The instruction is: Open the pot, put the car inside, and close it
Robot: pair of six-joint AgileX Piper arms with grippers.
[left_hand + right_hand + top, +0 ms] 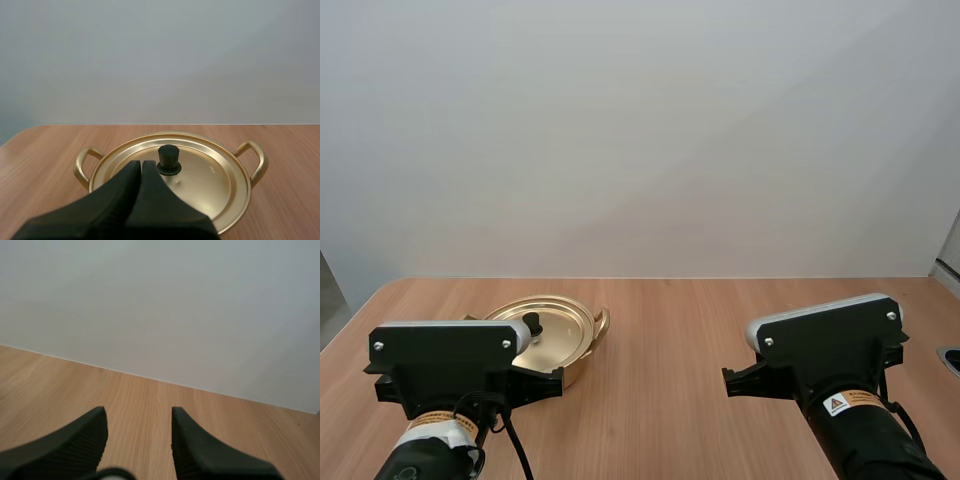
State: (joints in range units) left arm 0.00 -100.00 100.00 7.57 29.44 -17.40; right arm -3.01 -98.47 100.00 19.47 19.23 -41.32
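Pot [572, 345], gold-coloured, sits on the left half of the wooden table [670, 410] in the high view, with its lid [558, 328] on and a black knob [532, 322] at the lid's middle. One looped handle [602, 322] sticks out on its right side. The left arm [445, 365] stands just near of the pot and covers its near-left edge. The right arm [830, 350] is well apart from the pot, over the right half of the table.

In the left wrist view, the left gripper [141, 169] has its two black fingers pressed together into one dark wedge with nothing between them. The tip of the wedge is over the near part of the lid, just near and left of the knob, but whether it touches the lid I cannot tell. Both handles of the pot show, one at the left and one at the right.

In the right wrist view, the right gripper [139, 427] has its fingers spread apart, ribbed inner faces turned to each other, holding nothing, over bare wood.
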